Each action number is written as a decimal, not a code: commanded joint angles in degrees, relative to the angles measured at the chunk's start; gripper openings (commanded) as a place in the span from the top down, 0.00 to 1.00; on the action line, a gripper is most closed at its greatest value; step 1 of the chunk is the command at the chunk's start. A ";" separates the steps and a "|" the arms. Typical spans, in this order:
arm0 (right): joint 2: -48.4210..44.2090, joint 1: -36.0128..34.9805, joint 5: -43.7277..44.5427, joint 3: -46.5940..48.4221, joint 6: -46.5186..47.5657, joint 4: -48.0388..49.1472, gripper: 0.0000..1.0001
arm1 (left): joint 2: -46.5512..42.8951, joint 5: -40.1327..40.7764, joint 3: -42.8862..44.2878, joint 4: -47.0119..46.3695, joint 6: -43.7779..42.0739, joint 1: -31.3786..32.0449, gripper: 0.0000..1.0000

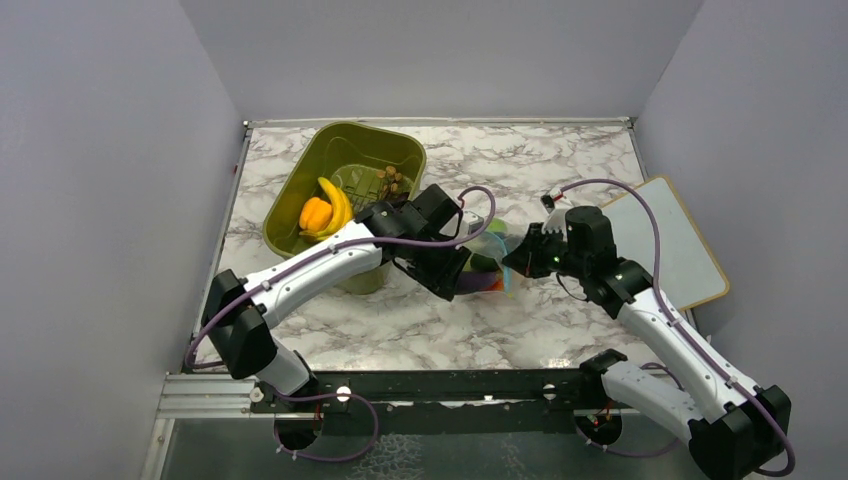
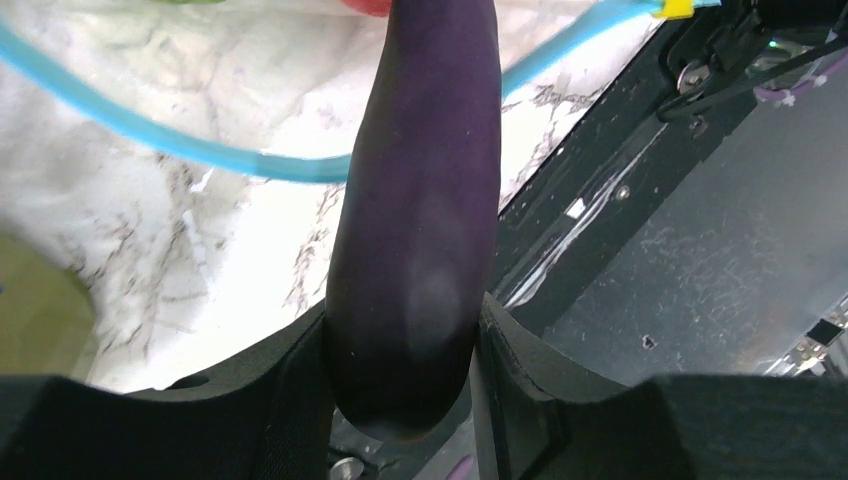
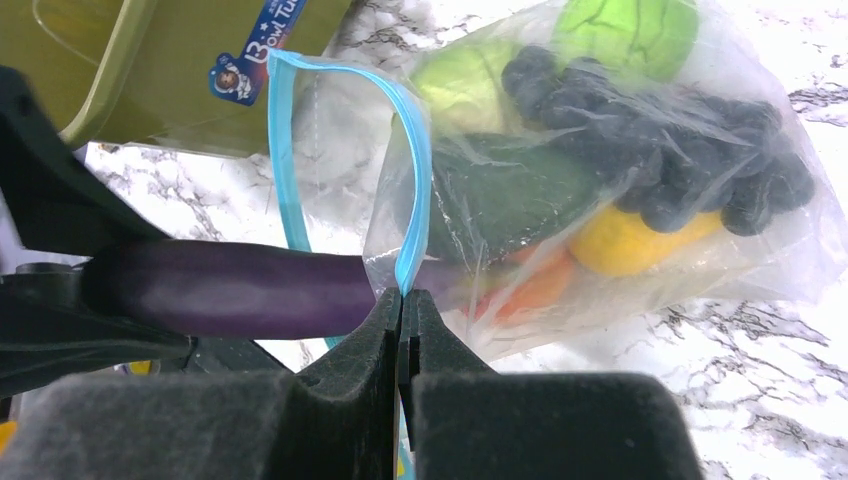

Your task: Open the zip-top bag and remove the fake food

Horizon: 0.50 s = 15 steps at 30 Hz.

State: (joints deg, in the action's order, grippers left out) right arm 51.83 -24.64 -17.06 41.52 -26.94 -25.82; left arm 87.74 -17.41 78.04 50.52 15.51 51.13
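Observation:
The clear zip-top bag (image 3: pixel 760 250) lies on the marble table between my two grippers, its mouth gaping and the blue zipper strip (image 3: pixel 415 150) looped open. My right gripper (image 3: pixel 402 300) is shut on that strip at the mouth's edge. My left gripper (image 2: pixel 405 350) is shut on the thick end of a dark purple eggplant (image 2: pixel 420 200), whose other end reaches into the bag's mouth (image 3: pixel 230 290). Fake food stays inside: light green pieces (image 3: pixel 625 30), a yellow piece (image 3: pixel 630 245), an orange piece (image 3: pixel 535 285) and a dark cluster (image 3: pixel 670 150). In the top view both grippers meet at the bag (image 1: pixel 492 250).
An olive-green bin (image 1: pixel 350 160) stands at the back left, just behind my left arm, holding a yellow banana bunch (image 1: pixel 335 205) and an orange bell pepper (image 1: pixel 315 213). A white board with a wooden rim (image 1: pixel 680 240) lies at the right. Grey walls close in three sides.

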 commanded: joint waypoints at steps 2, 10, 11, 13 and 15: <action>-1.13 0.12 3.46 1.17 -0.99 -0.78 0.99 | -6.67 6.30 6.24 10.79 -2.25 0.18 1.00; -1.38 0.12 4.67 1.73 -0.51 -0.56 0.99 | -11.02 15.05 9.64 19.69 -3.05 0.09 1.00; -1.24 0.12 4.86 1.88 -0.53 -0.89 0.99 | -11.06 16.44 10.08 20.85 -3.10 -0.03 1.00; -1.07 0.12 5.02 2.12 -0.68 -1.30 0.99 | -11.04 19.12 11.43 22.28 -2.94 -0.34 1.00; -1.27 0.12 4.77 2.02 -0.70 -1.34 0.99 | -11.25 21.59 12.95 22.52 -2.48 -1.06 1.00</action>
State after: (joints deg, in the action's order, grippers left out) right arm 51.20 -24.64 -14.24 41.74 -27.64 -26.63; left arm 76.47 -4.40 87.72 68.36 13.10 51.07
